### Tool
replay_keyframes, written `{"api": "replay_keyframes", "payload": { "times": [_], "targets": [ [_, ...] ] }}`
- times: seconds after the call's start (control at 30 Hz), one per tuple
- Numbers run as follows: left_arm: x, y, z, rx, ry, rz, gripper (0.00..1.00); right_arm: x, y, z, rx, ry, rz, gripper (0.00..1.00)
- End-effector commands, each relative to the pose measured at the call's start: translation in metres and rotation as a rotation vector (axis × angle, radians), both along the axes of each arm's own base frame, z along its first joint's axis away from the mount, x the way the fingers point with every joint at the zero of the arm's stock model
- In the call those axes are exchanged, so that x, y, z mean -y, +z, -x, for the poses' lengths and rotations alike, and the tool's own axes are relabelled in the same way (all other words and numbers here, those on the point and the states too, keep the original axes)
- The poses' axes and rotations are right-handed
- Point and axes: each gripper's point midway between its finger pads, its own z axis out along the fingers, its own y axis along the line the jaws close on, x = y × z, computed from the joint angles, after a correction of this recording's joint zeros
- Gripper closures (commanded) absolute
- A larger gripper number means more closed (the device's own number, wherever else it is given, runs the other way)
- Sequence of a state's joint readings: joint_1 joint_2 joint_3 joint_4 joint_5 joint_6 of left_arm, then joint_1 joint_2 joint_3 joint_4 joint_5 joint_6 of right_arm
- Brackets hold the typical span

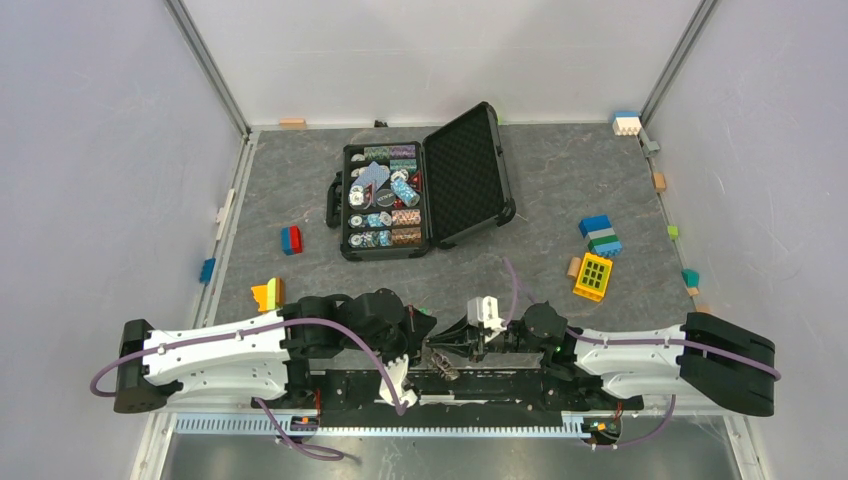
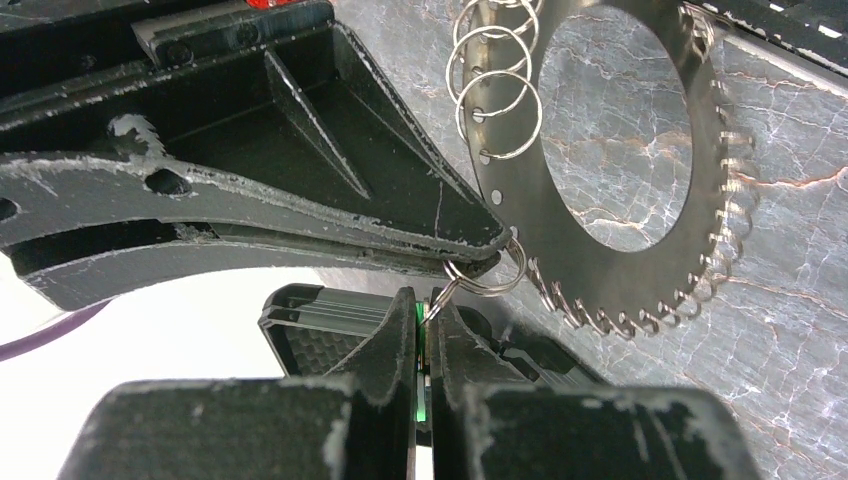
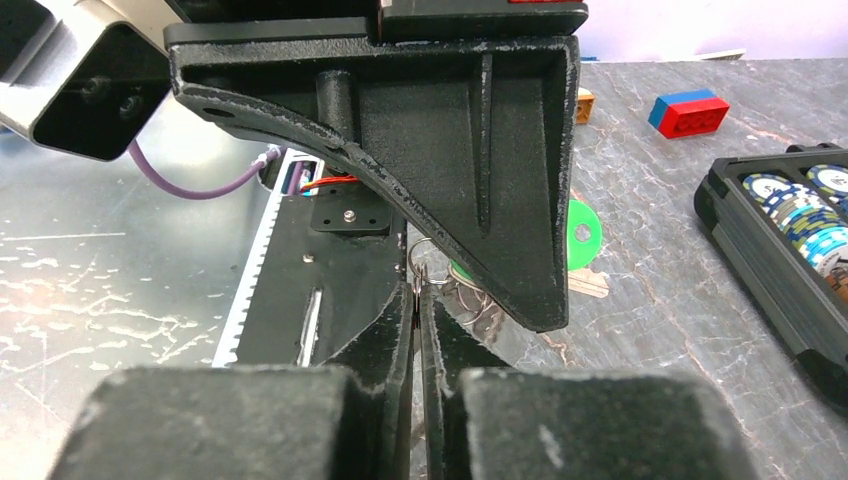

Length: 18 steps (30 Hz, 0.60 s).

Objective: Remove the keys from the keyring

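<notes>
At the near table [image 1: 560, 200] edge, your left gripper [image 2: 428, 310] presses its jaws onto a green key tag and your right gripper [image 3: 418, 300] onto a small split ring [image 2: 486, 290] on the keyring [image 2: 600, 285]; an uneven pull could slip either grip.

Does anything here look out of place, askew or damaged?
Yes, in the open black case: a few poker chips lie loose and tilted across the upper rows instead of standing stacked in their slots. Toy blocks also lie scattered around the table, some against its edges. No damage shows.
</notes>
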<state>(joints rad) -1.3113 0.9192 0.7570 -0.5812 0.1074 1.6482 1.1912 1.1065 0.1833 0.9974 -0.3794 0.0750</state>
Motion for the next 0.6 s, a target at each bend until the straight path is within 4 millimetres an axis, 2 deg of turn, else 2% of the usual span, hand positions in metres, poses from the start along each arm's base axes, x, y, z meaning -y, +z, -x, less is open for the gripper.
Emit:
{"api": "replay_keyframes", "payload": {
  "times": [0.0, 0.57],
  "targets": [
    [0.01, 0.018, 0.0, 0.037, -0.03, 0.062, 0.98, -0.005, 0.026, -0.005, 0.022, -0.018, -0.072, 0.99],
    [0.009, 0.018, -0.002, 0.045, -0.02, 0.061, 0.98, 0.027, 0.03, -0.022, 0.016, -0.183, -0.145, 1.0]
  ]
}}
